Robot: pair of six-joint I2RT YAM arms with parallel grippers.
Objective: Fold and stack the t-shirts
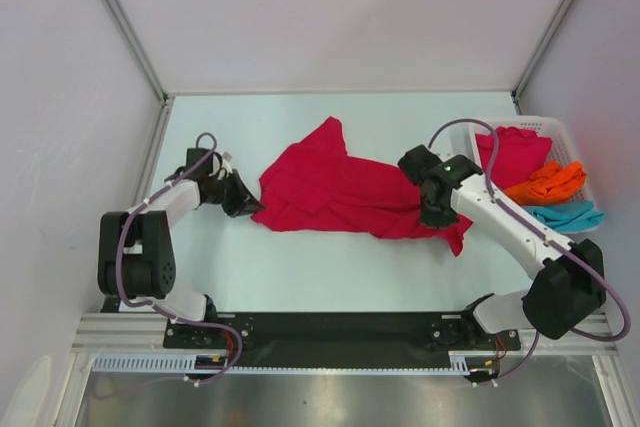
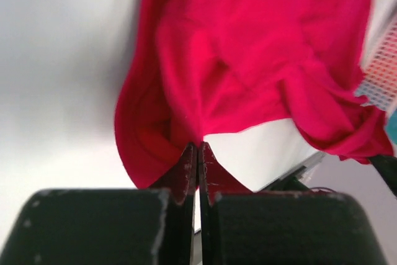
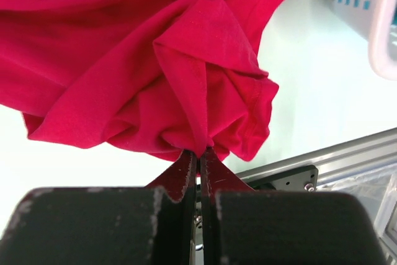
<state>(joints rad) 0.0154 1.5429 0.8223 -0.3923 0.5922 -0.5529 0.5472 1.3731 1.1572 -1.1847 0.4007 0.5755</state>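
Left of centre in the overhead view, the left gripper [image 1: 247, 204] has its jaws pressed together on the left edge of the crimson t-shirt [image 1: 335, 187]. Its wrist view shows a thin corner of cloth nipped at the very tips. The shirt lies crumpled across the middle of the table [image 1: 300, 267], drawn out sideways between the two arms. At its right end the right gripper [image 1: 432, 212] is clamped on a bunched fold (a thick gather, not a clean hem). Holding opposite ends probably serves to lift and spread the shirt flat before folding. At the right edge, the white basket [image 1: 560, 127] holds a second red shirt [image 1: 515, 152], an orange shirt [image 1: 545, 184] and a teal shirt [image 1: 570, 215], apparently awaiting their turn.
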